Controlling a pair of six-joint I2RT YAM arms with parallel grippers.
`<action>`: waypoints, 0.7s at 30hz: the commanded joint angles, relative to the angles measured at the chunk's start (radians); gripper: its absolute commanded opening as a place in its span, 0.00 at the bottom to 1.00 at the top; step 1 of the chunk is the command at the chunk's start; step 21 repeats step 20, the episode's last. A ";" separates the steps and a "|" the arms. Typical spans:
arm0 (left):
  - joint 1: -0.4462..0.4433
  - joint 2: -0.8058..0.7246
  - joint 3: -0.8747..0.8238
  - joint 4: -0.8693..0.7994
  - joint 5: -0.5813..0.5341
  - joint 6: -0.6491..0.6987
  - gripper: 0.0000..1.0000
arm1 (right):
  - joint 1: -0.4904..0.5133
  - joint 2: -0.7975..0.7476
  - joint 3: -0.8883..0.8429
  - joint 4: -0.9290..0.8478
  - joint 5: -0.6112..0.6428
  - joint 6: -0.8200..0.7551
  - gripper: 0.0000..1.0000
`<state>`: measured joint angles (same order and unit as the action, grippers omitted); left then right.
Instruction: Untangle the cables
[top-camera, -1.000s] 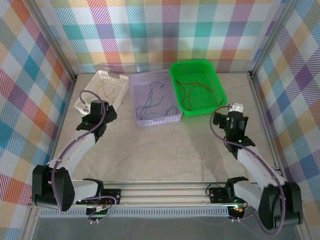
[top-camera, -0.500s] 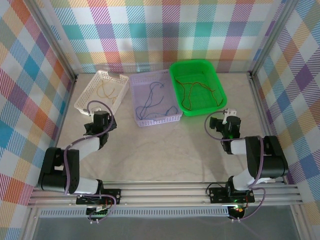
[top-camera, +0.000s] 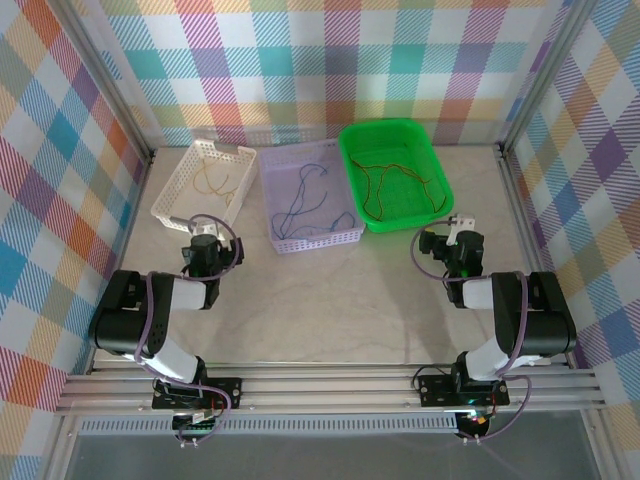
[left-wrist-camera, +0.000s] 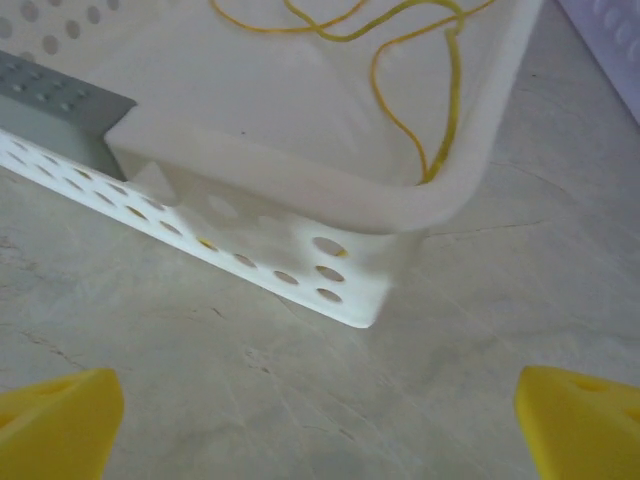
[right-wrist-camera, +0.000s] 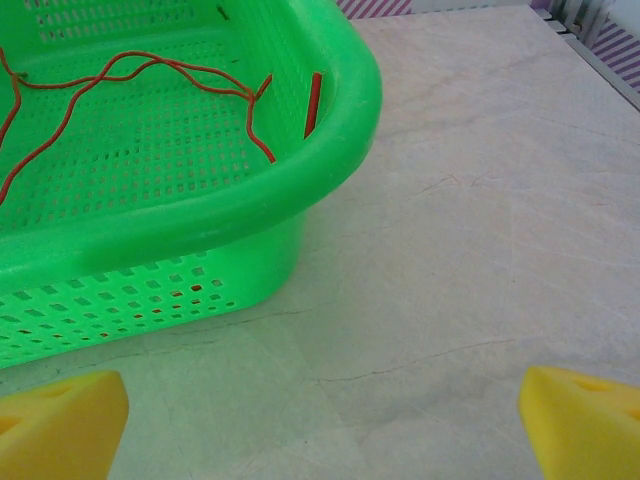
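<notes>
Table (top-camera: 320, 300) of pale veined stone. Along its far side, three baskets in a row: green basket (top-camera: 410, 222) right, lavender basket (top-camera: 315, 243) middle, white basket (top-camera: 172, 183) left. Left jaws spread wide, holding nothing, low over the table by the white basket's near corner. Right jaws likewise apart and bare, near the green basket's near corner. Thin and wavy, one colour to a basket: red-orange cable (right-wrist-camera: 205, 73) in the green, blue-grey cable (top-camera: 300, 205) in the lavender, yellow cable (left-wrist-camera: 447, 110) in the white.

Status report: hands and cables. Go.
Left hand open, empty, facing white basket. Right hand open, empty, facing green basket. Cables separate, one colour per basket. No obstruction.
</notes>
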<state>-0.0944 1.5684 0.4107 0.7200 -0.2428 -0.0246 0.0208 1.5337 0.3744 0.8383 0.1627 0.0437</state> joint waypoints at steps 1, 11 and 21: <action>-0.001 -0.005 0.000 0.104 0.018 0.029 1.00 | 0.005 -0.003 0.006 0.047 -0.007 0.009 1.00; -0.001 -0.007 -0.007 0.115 0.018 0.032 1.00 | 0.004 -0.003 0.006 0.045 -0.008 0.010 1.00; 0.004 -0.007 -0.005 0.112 0.029 0.029 1.00 | 0.005 -0.002 0.006 0.045 -0.007 0.010 1.00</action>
